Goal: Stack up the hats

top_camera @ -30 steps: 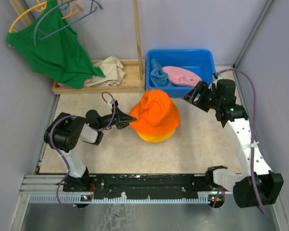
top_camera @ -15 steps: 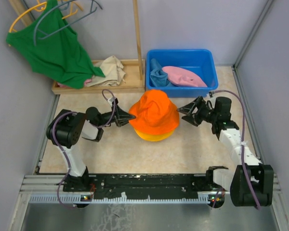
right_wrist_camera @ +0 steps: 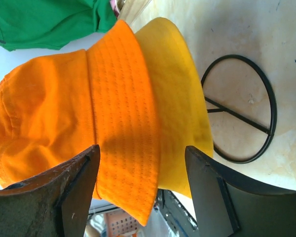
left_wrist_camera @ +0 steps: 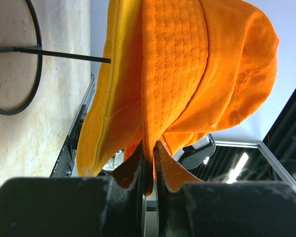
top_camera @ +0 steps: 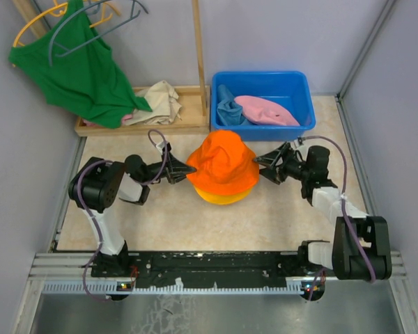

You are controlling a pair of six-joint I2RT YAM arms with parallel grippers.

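**A:** So, where do the hats sit?

**B:** The bright orange hat [top_camera: 224, 161] lies on top of the yellow-orange hat [top_camera: 223, 197], mid-counter [top_camera: 285, 216]. Only a yellow rim shows along the near side. The light blue hat [top_camera: 229, 108] and the pink hat [top_camera: 265, 110] lie in the blue bin [top_camera: 261, 80] at the far right.

**A:** And the left fingers [top_camera: 186, 172]?

**B:** Closed tight on the left edge of the bright orange hat's brim. The wrist view shows the cloth pinched between them, and the yellow-orange hat hangs just beside, outside the pinch.

**A:** The right fingers [top_camera: 262, 170]?

**B:** Spread wide at the stack's right edge, gripping nothing. The orange brim lies in the gap between them. Whether either tip touches the cloth I cannot tell.
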